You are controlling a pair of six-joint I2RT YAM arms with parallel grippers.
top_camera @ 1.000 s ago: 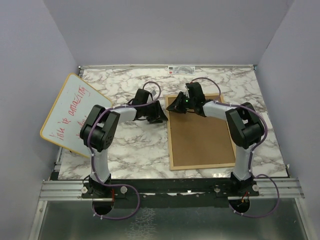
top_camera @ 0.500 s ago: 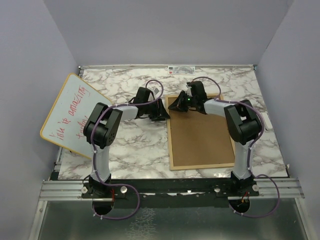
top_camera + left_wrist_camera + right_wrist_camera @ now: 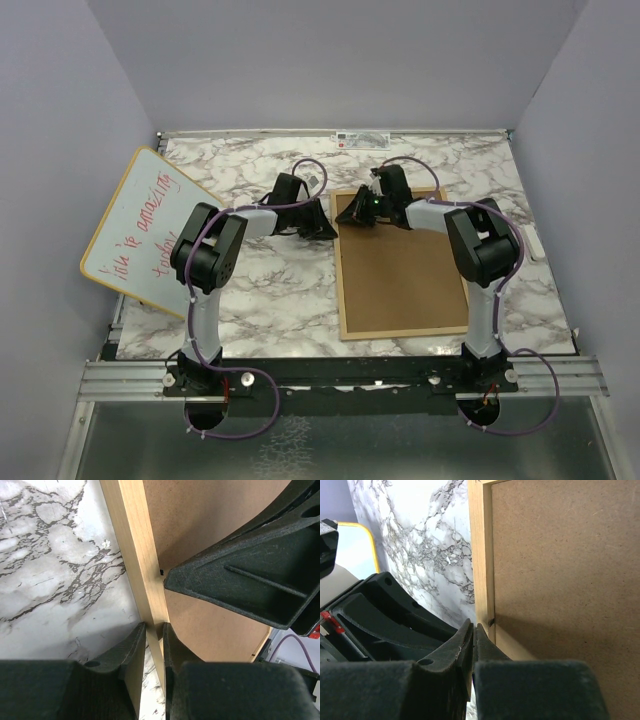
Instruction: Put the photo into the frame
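Where frame (image 3: 340, 290) lies on marble table (image 3: 260, 290), left fingers (image 3: 131, 652) pinch it; right fingers (image 3: 456, 646) pressed together.

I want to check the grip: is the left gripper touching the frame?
Touching. The left wrist view shows the left gripper closed on the frame, pinching its wooden rail from both sides with no gap.

Fixed above and behind the arms (image 3: 205, 255), the top camera looks down and forward from well back, taking in the whole table (image 3: 270, 290). Each wrist camera peers past its own fingers (image 3: 132, 645) from very close, down onto the left rail of the frame (image 3: 132, 540). Both wrist views share that stretch of rail, the left one catching the right gripper (image 3: 172, 582) and the right one the left gripper (image 3: 427, 630), all within the top view.
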